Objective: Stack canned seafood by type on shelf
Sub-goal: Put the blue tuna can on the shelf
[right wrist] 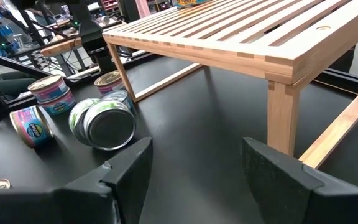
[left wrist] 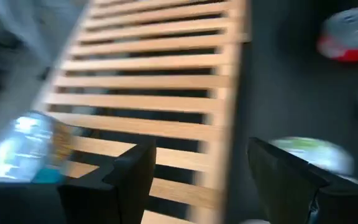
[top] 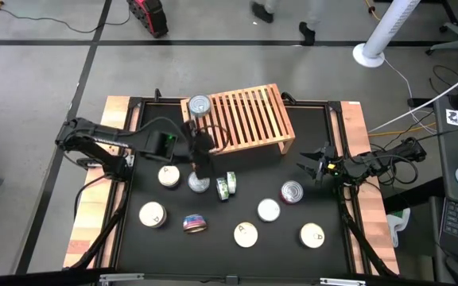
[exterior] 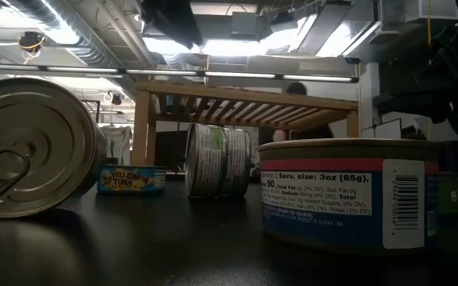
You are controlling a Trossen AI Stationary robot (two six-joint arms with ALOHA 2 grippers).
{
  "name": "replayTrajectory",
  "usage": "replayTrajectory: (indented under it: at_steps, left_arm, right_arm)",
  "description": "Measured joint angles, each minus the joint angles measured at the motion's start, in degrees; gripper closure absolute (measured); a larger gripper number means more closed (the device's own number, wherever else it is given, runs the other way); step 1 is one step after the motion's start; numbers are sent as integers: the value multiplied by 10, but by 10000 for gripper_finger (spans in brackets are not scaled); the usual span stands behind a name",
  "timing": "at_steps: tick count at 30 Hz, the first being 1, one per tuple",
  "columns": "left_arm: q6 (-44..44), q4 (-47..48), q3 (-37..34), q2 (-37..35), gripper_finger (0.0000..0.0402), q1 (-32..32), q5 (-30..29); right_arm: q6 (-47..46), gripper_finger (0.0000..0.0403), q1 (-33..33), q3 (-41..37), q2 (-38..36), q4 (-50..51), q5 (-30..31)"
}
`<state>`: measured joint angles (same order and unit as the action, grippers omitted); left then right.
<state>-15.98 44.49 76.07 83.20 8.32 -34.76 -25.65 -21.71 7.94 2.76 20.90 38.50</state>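
One silver-lid tin (top: 199, 104) sits on the shelf (top: 249, 119), at its far-left corner, just beyond the left gripper (top: 200, 165). No other tin is on the slats.

Rest of the tins are on the black table (top: 324, 135):
- white-lid tin (top: 168, 175) just left of the left gripper
- silver-lid tin (top: 199, 184) right at the left gripper's near side, partly under it
- green-label pair on edge (top: 227, 186) just to its right
- white-lid tin (top: 152, 214) and a tin on its side with colourful label (top: 195, 223) nearer the front, on the left
- red-sided tin (top: 292, 191) just left of and slightly nearer than the right gripper (top: 315, 168)
- white-lid tins (top: 269, 210), (top: 246, 233), (top: 312, 234) toward the front, centre to right

Left gripper: over the table at the shelf's front-left edge, fingers (left wrist: 129, 177) spread, nothing between them. The left wrist view is blurred and shows slats ahead, plus a blue tin (left wrist: 27, 149) on the shelf.

Right gripper: by the right rail, level with the shelf's front-right leg (right wrist: 283, 115), fingers (right wrist: 126, 168) spread and empty. The right wrist view looks past the shelf at the green pair (right wrist: 102, 122) lying on edge.

The low view shows a blue/red-label tin (exterior: 347, 195) close up, a silver lid (exterior: 30, 147) on the left, and the shelf (exterior: 245, 107) behind.
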Motion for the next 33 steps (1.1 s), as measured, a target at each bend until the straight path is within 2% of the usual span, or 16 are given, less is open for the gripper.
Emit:
replayTrajectory:
  at_steps: [7, 11, 20, 25, 33]
  left_arm:
    - [-159, 0, 0, 0, 155, 76, 138]
    - [-208, 1, 0, 0, 155, 126, 181]
    - [-285, 45, 0, 2, 155, 215, 182]
    - [-345, 63, 0, 7, 155, 233, 182]
    - [-337, 63, -1, 59, 155, 247, 182]
  right_arm:
    - [0, 160, 0, 0, 0, 0, -6]
    - [0, 160, 0, 0, 0, 0, -6]
    - [0, 160, 0, 0, 0, 0, -6]
    - [0, 160, 0, 0, 0, 0, -6]
    - [0, 160, 0, 0, 0, 0, -6]
